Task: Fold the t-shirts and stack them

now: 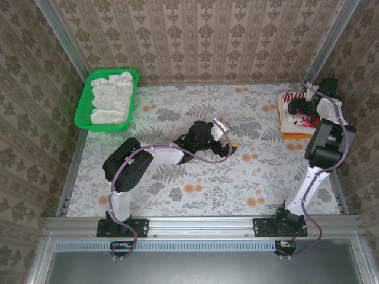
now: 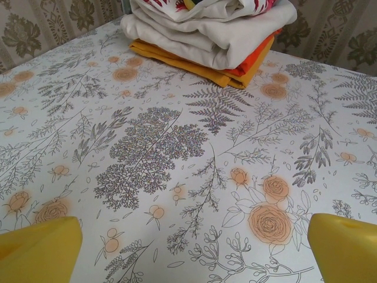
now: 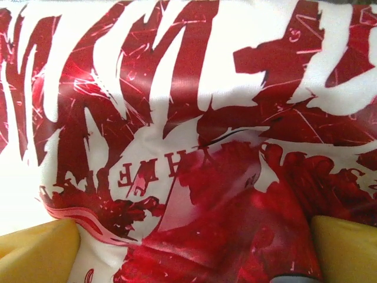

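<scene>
Cloth limp, light; we judge printed t-shirt [image 3: 177, 147] on stack [image 2: 200, 35] at 2 o'clock best pinched at folded edge. Left gripper [image 2: 194, 247], right gripper [image 3: 191, 250] gape, empty.

**Shirt print text, barely readable**

The only lettering I can spot is on the printed t-shirt [image 3: 194, 194]. In the right wrist view, big jagged red letters run across the top, cropped, so no word comes out. Below them is a small arc of capitals, maybe "HAVE", honestly not sure.
</scene>
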{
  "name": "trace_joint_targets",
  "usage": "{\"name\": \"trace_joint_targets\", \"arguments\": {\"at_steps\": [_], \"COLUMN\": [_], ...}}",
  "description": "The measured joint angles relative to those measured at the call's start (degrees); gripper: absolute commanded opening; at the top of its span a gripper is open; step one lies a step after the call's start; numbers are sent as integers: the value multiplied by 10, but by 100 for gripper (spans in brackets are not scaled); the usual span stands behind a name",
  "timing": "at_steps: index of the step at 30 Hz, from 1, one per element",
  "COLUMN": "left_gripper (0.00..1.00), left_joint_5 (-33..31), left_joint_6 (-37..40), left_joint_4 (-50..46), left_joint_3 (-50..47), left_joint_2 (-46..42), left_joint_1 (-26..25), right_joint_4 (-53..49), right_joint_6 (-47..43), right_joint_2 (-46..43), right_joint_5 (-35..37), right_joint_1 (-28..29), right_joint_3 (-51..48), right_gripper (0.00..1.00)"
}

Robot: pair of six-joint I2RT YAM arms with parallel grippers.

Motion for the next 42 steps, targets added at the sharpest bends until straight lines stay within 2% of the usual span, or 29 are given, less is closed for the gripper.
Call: {"name": "trace_joint_targets", "arguments": {"at_steps": [6,13,17,22,25,30,34,37,42], "left_gripper": [100,100,100,100,100,100,100,100,100], "left_joint_5": [0,-5,-24,-75,-110,-195,-280,-321,-327], "left_joint_6": [-4,-10,-12,-12,-12,-11,-11,-11,-4], "left_joint_4": [3,1,-13,-54,-97,-173,-228,-246,-233], "left_joint_3": [-2,-34,-80,-169,-220,-294,-339,-374,-425], "left_joint_2": [0,-43,-110,-234,-318,-469,-567,-612,-628], "left_joint_1": [2,30,61,102,125,170,217,261,352], "right_joint_4": [14,68,137,256,328,423,518,572,663], "right_joint_6": [2,24,50,113,153,194,216,216,214], "right_joint_2": [-56,-216,-332,-468,-511,-522,-490,-458,-405], "right_joint_5": [5,-2,-9,2,12,57,108,143,160], "right_joint_1": [8,30,57,128,169,215,228,236,243], "right_joint_3": [-48,-137,-240,-427,-525,-650,-709,-722,-729], "right_gripper": [100,100,100,100,100,100,100,100,100]}}
